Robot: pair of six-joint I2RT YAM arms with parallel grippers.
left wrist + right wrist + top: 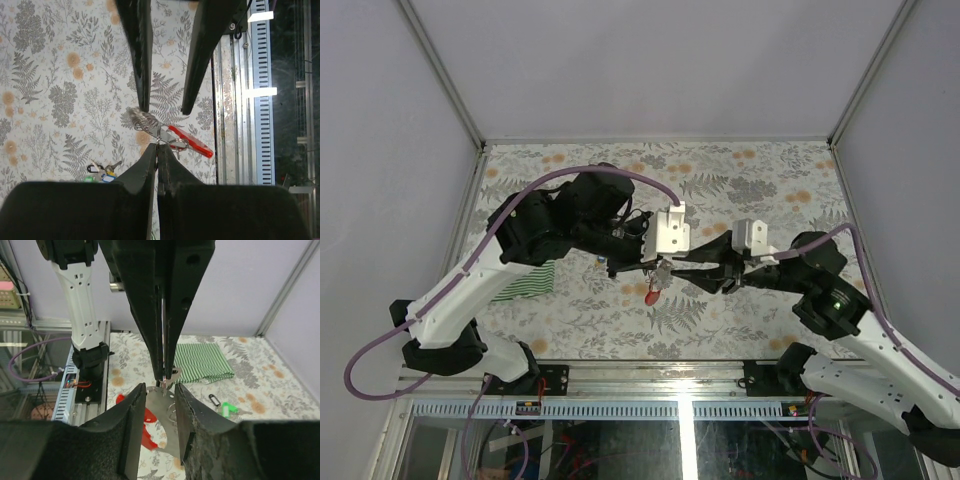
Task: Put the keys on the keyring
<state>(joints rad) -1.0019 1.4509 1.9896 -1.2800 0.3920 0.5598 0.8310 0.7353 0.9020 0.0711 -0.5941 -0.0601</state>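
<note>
The left gripper [158, 149] is clenched on one silvery keyring [143, 121], pinching its wire between the fingertips and holding it above the floral-patterned table [50, 100]. One red tag [190, 141] hangs from the ring. Facing it tip to tip, the right gripper [164, 107] is released, its two fingers parted on either side of the ring's coil without closing on it. The right wrist view shows silvery metal in the gap between those fingers. The keys [100, 172] lie loose in one small cluster on the table, well apart from the ring and below the left arm. A green tag [227, 409] and a black tag [214, 400] are visible there, and the left wrist view adds a blue one. The number of keys cannot be made out. One green-and-white striped cloth [200, 362] lies folded just beyond them.
</note>
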